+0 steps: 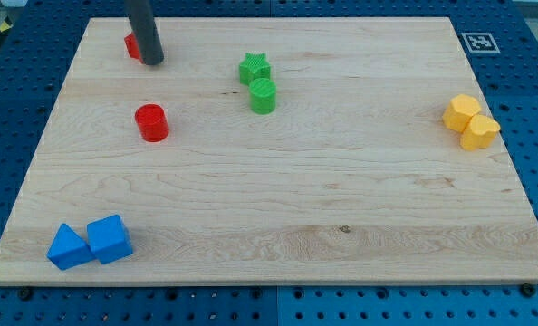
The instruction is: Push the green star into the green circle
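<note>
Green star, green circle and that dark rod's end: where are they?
green star (254, 67): camera view, middle of its top face.
green circle (263, 94): camera view, its round top.
my tip (153, 62): camera view, rod's very end, beside a partly hidden red block (131, 45).

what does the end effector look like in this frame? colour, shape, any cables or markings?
Only a straight rod shows: dark grey, smooth, cylindrical, entering from the view's top edge. My tip ends blunt, with no claw. No cables, labels or markings are visible on it. The arm above is out of frame. The tip sits just right of a red block it partly hides, far left of the green star.
</note>
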Motion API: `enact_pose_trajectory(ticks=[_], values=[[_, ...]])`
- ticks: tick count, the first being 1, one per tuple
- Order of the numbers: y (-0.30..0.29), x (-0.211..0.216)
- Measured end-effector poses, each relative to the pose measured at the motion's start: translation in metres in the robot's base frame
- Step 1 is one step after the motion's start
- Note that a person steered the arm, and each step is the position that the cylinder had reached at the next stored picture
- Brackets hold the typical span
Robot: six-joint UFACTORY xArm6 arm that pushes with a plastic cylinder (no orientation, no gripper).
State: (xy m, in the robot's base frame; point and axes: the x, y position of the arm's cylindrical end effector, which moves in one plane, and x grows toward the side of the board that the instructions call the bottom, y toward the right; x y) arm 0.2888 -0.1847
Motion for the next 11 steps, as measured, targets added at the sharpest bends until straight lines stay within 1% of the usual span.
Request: enact_pose_trajectory(ticks=[1, 2, 3, 4, 6, 8, 9, 10, 11], values=[[-0.003, -0.007], [-0.003, -0.026], [-0.003, -0.028], [0.031, -0.002], [0.041, 0.003], [0.1, 0.003], [0.116, 0.003], [0.176, 0.003], [0.195, 0.003]])
